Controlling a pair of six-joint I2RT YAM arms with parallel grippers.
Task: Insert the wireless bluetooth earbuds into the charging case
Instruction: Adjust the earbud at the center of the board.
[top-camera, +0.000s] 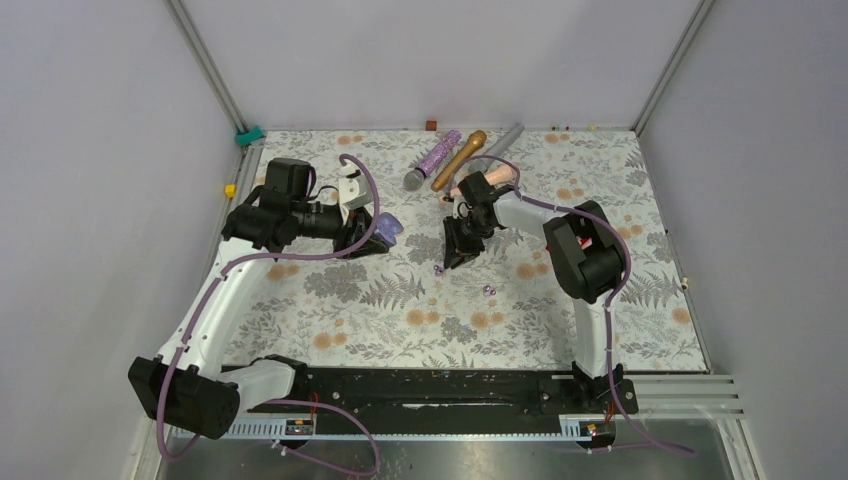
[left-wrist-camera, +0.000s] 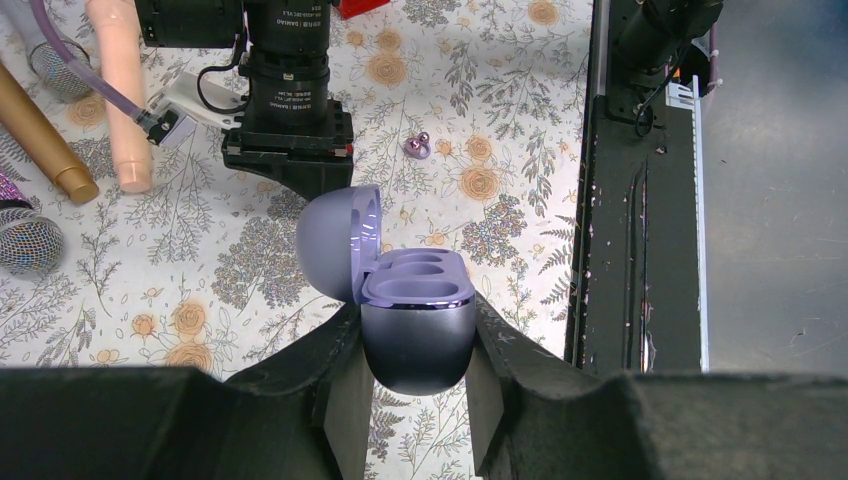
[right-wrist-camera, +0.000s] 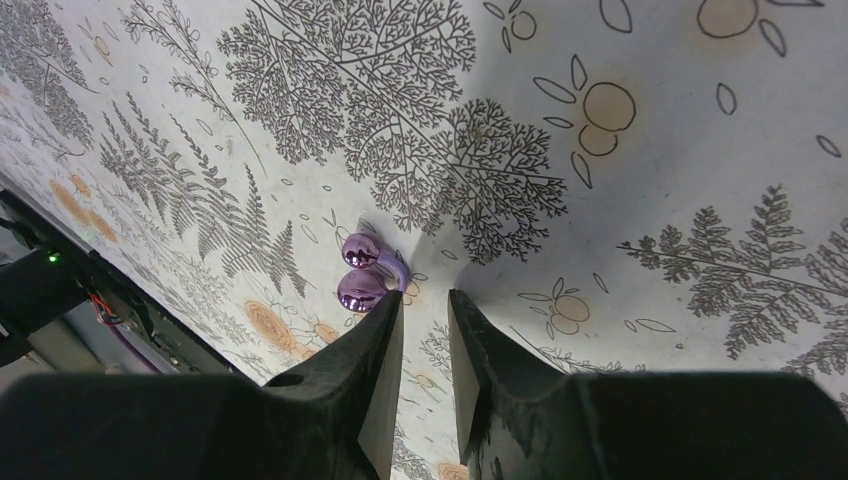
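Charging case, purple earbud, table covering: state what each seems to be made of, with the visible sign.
The charging case looks like moulded plastic, satin lavender with a shinier rim: smooth, seamless curves. The purple earbud seems glossy, perhaps metallised plastic: mirror-like highlights. The table covering is probably matte printed cloth or vinyl: it puckers into soft creases.

**Both arms over the floral table (top-camera: 400, 320)**

I see my left fingers (top-camera: 365, 238) at the lilac charging case (top-camera: 389, 230). My right fingers (top-camera: 457, 255) point down just beside one purple earbud (top-camera: 438, 269). A second purple earbud (top-camera: 489, 291) lies apart to its right. Four microphones (top-camera: 460, 158) lie behind.
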